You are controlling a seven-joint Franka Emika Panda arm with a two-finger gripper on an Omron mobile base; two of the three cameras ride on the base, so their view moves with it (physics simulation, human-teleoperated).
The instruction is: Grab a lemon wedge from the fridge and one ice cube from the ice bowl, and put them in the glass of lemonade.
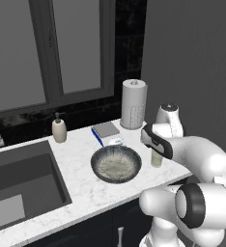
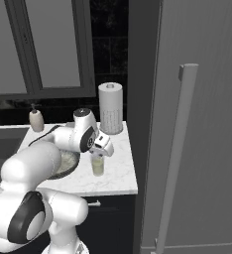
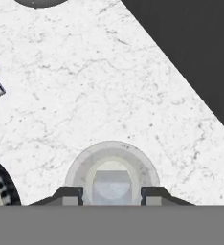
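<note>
Above the glass of lemonade, the robot's gripper hangs directly over the rim, its two fingers narrowly parted on either side of a pale, squarish ice cube seen from the hand camera; whether the cube is gripped between them or already lying in the drink cannot be told. The hand is held straight over the mouth of the glass, apparently so that anything let go falls into the lemonade, not onto the counter. The ice bowl sits just beside the glass, toward the sink, close enough for a short reach. The fridge stands shut on the glass's other side, its long bar handle facing the room. The counter is white veined marble; behind the glass stand a paper-towel roll and a soap bottle, under dark window panes.
</note>
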